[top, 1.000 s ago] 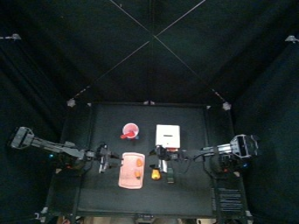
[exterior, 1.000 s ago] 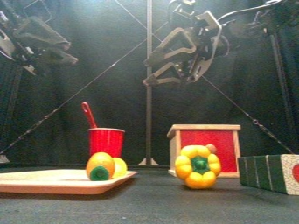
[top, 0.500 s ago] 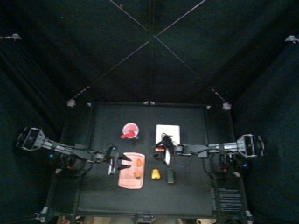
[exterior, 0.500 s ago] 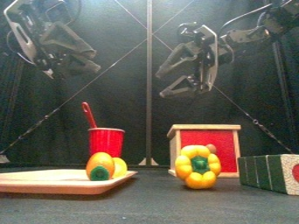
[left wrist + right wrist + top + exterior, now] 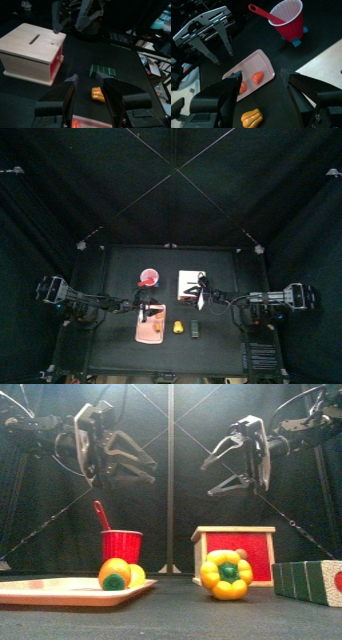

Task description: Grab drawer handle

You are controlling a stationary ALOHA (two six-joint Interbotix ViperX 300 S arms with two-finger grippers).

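Observation:
The small white box (image 5: 190, 280) stands at the table's back middle. In the left wrist view it is a pale box (image 5: 30, 50) with the reddish-orange drawer handle (image 5: 59, 60) on the edge facing the green box. In the front view a yellow pepper (image 5: 226, 574) hides the lower left of the box's red front (image 5: 257, 559). My right gripper (image 5: 201, 293) is open above the box's front edge, high in the front view (image 5: 230, 472). My left gripper (image 5: 143, 309) is open over the tray's back end, also high (image 5: 127, 459). Both are empty.
A red cup (image 5: 148, 278) with a red spoon stands left of the box. A long pink tray (image 5: 151, 323) holds small orange pieces. A pepper (image 5: 175, 327) and a dark green box (image 5: 194, 328) lie in front. The right wrist view shows cup (image 5: 291, 22) and tray (image 5: 251, 70).
Both arms have swung toward the table's middle. The right gripper moved back over the box's front edge; the left gripper moved right over the tray.

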